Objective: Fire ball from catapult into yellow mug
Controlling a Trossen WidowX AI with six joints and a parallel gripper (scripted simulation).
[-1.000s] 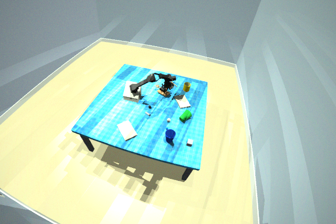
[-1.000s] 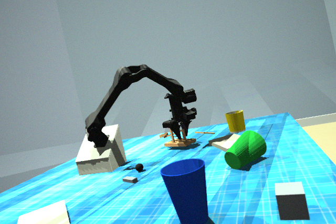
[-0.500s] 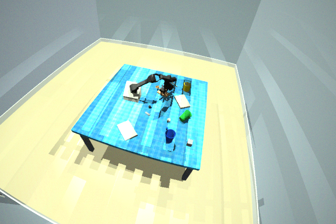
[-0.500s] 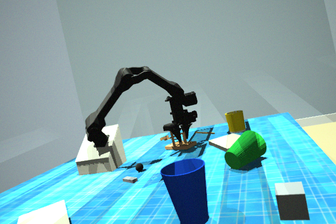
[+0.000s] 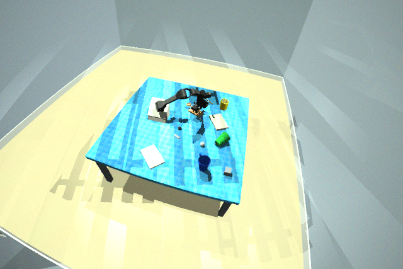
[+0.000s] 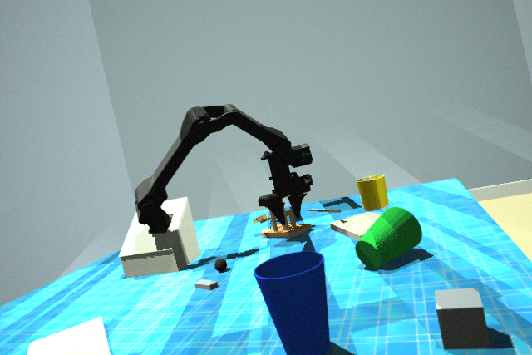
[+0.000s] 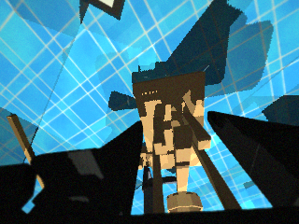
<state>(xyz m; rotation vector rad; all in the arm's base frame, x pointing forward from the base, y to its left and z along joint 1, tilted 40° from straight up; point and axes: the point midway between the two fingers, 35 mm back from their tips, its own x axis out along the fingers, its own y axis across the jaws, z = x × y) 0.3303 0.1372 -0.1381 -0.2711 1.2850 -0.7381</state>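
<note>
The wooden catapult (image 5: pixel 196 112) (image 6: pixel 285 233) (image 7: pixel 170 83) stands on the table in front of the arm. Its arm's cup (image 6: pixel 260 219) (image 7: pixel 184 202) points back toward the robot base; whether anything lies in it cannot be told. My gripper (image 6: pixel 291 219) (image 7: pixel 173 119) is open, its fingers pointing down on either side of the catapult's frame. A dark ball (image 5: pixel 179 128) (image 6: pixel 220 265) lies on the table near the base. A whitish ball (image 5: pixel 202 144) lies near the blue mug. The yellow mug (image 5: pixel 223 104) (image 6: pixel 371 193) stands upright beyond the catapult, near the table's far right corner.
A blue mug (image 5: pixel 203 163) (image 6: pixel 296 303) stands upright; a green mug (image 5: pixel 222 139) (image 6: pixel 388 237) lies on its side. A pale book (image 5: pixel 218 121) lies beside the catapult. A pencil (image 6: pixel 324 209) (image 7: pixel 23 140), a small block (image 6: pixel 206 284), a grey box (image 6: pixel 461 321) and a white pad (image 5: pixel 152 156) also lie about.
</note>
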